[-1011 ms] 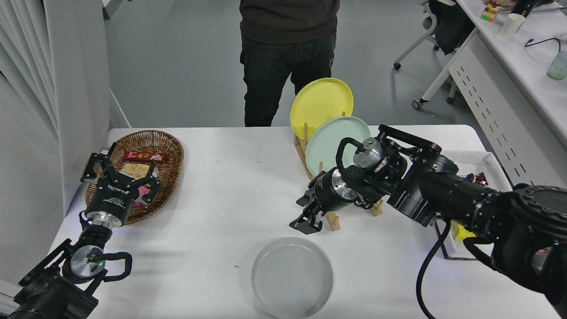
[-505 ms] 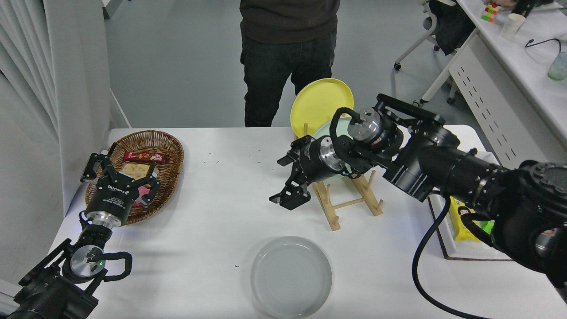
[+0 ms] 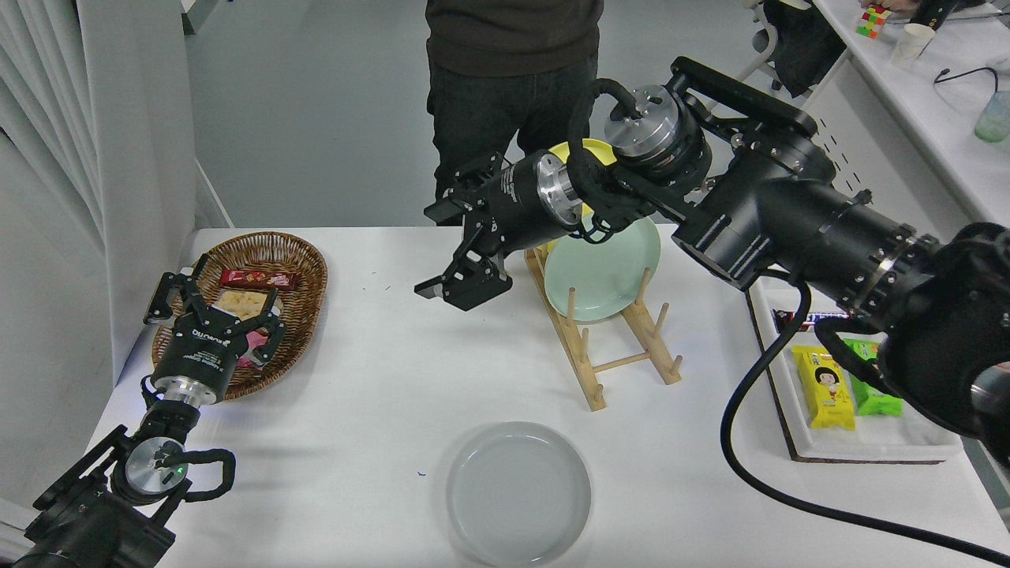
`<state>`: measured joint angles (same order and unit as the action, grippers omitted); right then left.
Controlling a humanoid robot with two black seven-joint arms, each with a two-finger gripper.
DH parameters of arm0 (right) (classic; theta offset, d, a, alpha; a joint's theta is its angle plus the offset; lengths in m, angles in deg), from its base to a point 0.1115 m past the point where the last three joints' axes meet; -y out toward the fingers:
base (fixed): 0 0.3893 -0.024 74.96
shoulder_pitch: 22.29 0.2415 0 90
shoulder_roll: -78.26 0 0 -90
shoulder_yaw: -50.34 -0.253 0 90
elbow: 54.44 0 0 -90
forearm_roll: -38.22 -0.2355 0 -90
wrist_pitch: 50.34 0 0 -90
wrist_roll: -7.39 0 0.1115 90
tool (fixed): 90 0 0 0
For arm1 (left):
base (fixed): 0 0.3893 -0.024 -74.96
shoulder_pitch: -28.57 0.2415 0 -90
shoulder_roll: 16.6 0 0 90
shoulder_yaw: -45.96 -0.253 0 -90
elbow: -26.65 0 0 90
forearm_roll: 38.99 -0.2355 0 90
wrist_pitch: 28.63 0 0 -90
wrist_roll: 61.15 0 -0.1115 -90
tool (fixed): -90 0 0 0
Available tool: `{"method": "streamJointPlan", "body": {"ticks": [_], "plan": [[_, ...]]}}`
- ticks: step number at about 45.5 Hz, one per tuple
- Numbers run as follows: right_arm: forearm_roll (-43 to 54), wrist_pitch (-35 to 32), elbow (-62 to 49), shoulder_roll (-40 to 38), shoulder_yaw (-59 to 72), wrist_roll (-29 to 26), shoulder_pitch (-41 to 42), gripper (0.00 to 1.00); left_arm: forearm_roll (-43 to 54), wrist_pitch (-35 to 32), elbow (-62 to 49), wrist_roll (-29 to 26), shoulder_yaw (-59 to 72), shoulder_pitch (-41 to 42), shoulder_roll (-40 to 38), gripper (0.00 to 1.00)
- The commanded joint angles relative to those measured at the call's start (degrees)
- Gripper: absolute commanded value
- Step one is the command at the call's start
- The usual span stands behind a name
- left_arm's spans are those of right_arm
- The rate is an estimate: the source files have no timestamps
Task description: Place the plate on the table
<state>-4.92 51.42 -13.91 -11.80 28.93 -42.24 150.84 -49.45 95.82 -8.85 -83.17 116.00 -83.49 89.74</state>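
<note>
The pale grey plate (image 3: 518, 493) lies flat on the white table (image 3: 371, 371) near its front edge, with nothing touching it. High above the table's middle, well behind and up-left of the plate, my right gripper (image 3: 459, 289) hangs open and holds nothing. Its arm reaches in from the right, crossing in front of the plate rack. At the lower left my left gripper (image 3: 213, 309) sits parked, open, over the edge of a wicker basket.
A wooden rack (image 3: 623, 359) holds a mint green plate (image 3: 607, 272) and, behind the arm, a yellow plate (image 3: 570, 149). The wicker basket (image 3: 304, 264) of snacks is at the left. A white tray (image 3: 868, 451) with snack bars is at the right. A person (image 3: 513, 79) stands at the far side.
My right gripper has risen and swung left and back, from just beside the rack's front foot to high over the table's middle. The grey plate stays flat where it was.
</note>
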Motion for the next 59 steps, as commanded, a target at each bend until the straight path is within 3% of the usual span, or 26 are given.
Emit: {"method": "streamJointPlan", "body": {"ticks": [1, 9, 16, 26, 35, 47, 53, 59], "plan": [[0.16, -22.28, -0.98, -2.31, -0.66, -0.37, -1.12, 1.0, 0.0, 0.0, -0.01, -0.04, 0.0, 0.0, 0.0, 0.98], [0.16, -34.69, -0.98, -4.6, -1.44, -0.37, -3.93, 1.0, 0.0, 0.0, -0.02, -0.04, 0.0, 0.0, 0.0, 0.98], [0.07, -43.47, -0.98, -6.53, -1.54, 9.1, -4.99, 1.0, 0.0, 0.0, -0.02, -0.04, 0.0, 0.0, 0.0, 0.98], [-0.19, -61.76, -1.77, -10.66, -1.62, 25.71, -10.25, 1.0, 0.0, 0.0, -0.02, -0.04, 0.0, 0.0, 0.0, 0.98], [-0.01, -61.76, -2.12, -14.96, -2.15, 30.29, -14.12, 1.0, 0.0, 0.0, -0.02, -0.04, 0.0, 0.0, 0.0, 0.98], [3.23, -61.76, -2.21, -16.99, -5.49, 43.12, -26.17, 1.0, 0.0, 0.0, -0.02, -0.04, 0.0, 0.0, 0.0, 0.98], [12.02, -61.76, -2.56, -20.85, -6.19, 43.83, -30.47, 1.0, 0.0, 0.0, -0.02, 0.04, 0.0, 0.0, 0.0, 0.98], [13.61, -61.76, -6.16, -21.38, -8.92, 43.92, -36.36, 1.0, 0.0, 0.0, -0.02, -0.04, 0.0, 0.0, 0.0, 0.98]]}}
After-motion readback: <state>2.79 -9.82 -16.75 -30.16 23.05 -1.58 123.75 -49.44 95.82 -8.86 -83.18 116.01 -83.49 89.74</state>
